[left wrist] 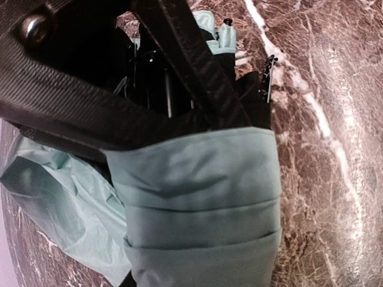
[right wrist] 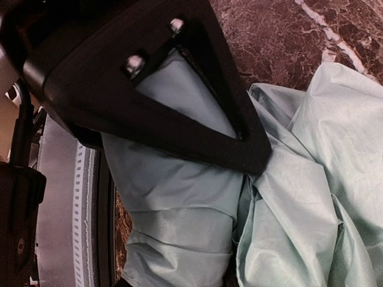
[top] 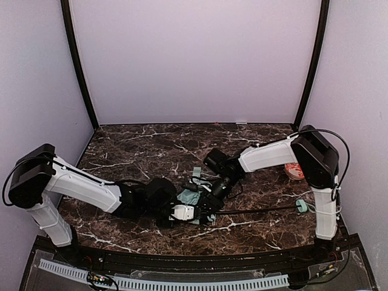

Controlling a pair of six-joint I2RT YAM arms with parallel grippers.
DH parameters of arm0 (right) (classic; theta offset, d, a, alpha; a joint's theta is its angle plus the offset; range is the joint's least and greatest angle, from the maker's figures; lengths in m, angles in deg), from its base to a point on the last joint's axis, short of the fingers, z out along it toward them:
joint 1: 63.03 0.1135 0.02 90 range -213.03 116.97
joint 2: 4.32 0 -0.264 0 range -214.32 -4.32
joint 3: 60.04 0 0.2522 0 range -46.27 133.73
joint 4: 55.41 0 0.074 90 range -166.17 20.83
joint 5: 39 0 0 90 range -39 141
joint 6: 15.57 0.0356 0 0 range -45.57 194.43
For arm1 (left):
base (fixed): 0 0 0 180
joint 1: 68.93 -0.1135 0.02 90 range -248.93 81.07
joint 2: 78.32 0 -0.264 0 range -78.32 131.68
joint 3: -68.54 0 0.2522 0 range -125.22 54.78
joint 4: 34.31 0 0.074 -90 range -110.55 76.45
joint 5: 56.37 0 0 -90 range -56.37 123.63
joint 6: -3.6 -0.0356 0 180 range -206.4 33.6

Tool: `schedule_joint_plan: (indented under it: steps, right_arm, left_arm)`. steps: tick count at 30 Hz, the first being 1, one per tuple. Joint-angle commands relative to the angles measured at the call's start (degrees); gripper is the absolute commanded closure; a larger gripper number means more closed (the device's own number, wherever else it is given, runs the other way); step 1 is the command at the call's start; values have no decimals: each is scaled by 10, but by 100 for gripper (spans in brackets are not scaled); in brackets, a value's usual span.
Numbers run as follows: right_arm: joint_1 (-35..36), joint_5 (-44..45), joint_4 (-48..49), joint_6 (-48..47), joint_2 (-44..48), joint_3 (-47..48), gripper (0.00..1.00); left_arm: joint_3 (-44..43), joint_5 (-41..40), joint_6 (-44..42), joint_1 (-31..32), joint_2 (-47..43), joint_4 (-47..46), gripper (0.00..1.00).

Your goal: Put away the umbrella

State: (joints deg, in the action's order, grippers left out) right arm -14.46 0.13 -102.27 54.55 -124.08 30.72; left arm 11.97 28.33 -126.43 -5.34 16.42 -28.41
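Observation:
The umbrella lies half folded at the table's middle. Its pale mint fabric (top: 189, 195) is bunched between both grippers. Its thin black shaft (top: 260, 210) runs right to the small mint handle (top: 301, 207). My left gripper (top: 182, 212) comes in from the left and is closed on the folded fabric bundle (left wrist: 197, 203). One black finger (left wrist: 197, 66) lies across the bundle and the other is hidden under cloth. My right gripper (top: 213, 193) presses a black finger (right wrist: 197, 137) onto the mint fabric (right wrist: 179, 203). Its second finger is hidden.
A small orange-and-white patterned round object (top: 294, 171) lies at the right by the right arm's base. The dark marble table (top: 151, 145) is walled on three sides. The front rail (top: 182, 282) runs along the near edge.

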Motion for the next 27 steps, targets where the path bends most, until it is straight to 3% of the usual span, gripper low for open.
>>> schedule_joint_plan:
  steps: [1, 8, 21, 27]
  right_arm:
    - [-7, 98, -40, 49, 0, -12, 72]
    - [-21, 125, 11, 38, 121, -62, 61]
    - [-38, 165, 105, 54, 278, -200, 48]
    - [-14, 273, 275, 105, 416, -315, 49]
  left_arm:
    - [-17, 69, 40, 4, 4, 113, 79]
    - [-82, 160, 84, -2, 63, 250, 92]
    - [-151, 213, 109, -24, 127, 346, 94]
    - [-187, 294, 129, -64, 170, 391, 94]
